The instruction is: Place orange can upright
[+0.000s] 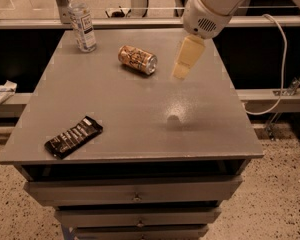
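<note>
Grey drawer fronts nearest, stacked under the tabletop, small knobs at centre. Speckled floor to either side.

On the tabletop's near left: dark snack wrapper, flat, set diagonally, close to the front edge. Right of centre: small bright glare spot on bare grey surface, nothing touching it.

Further back, a little left of centre: orange can, lying on its side, not upright. Long axis diagonal, silver end facing near-right, pale print along the body. Well apart from the wrapper and apart from the bottle.

Just right of the can: gripper, pale yellow, pointing down and slightly left, hanging above the tabletop. Near the can's silver end but not touching it. Holding nothing. Seen edge-on as one pale shape; cannot tell how wide it stands. Above it, white rounded arm housing with a vent grille, reaching in from the upper right.

Far left corner: clear plastic bottle, upright, white cap, label round the middle.

Off the tabletop: crumpled white wrapper on a ledge at left; white cable looping down at right.
</note>
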Motion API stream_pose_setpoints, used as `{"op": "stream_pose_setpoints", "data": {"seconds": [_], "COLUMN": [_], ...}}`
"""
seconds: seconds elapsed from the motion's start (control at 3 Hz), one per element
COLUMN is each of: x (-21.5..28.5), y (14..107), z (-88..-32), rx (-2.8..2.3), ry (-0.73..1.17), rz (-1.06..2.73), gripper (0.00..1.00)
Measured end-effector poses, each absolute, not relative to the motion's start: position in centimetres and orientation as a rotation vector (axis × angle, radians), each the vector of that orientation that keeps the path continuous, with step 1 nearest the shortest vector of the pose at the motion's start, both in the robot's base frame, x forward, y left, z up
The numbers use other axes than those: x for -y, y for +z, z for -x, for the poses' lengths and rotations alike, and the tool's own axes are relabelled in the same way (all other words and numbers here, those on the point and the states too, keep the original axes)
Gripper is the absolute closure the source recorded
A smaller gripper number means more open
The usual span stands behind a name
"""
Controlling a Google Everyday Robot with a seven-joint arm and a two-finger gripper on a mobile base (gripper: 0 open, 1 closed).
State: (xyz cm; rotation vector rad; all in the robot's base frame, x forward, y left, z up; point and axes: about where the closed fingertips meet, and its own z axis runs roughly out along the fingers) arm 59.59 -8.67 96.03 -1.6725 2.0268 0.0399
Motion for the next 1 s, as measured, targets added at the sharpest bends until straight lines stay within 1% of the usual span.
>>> {"op": "stream_pose_setpoints", "data": {"seconds": [0.33,0.67,1.0], "x": [7.8,4.8,2.8], "y": [95.7,94.3,93.3], "z": [-61.7,-66.1,-68.4], "rx": [-2.012,-2.026,-2.059], "ry": [0.127,0.277,0.352], "rz": [1.577,1.411,1.327], "gripper": [0.00,0.00,0.00]}}
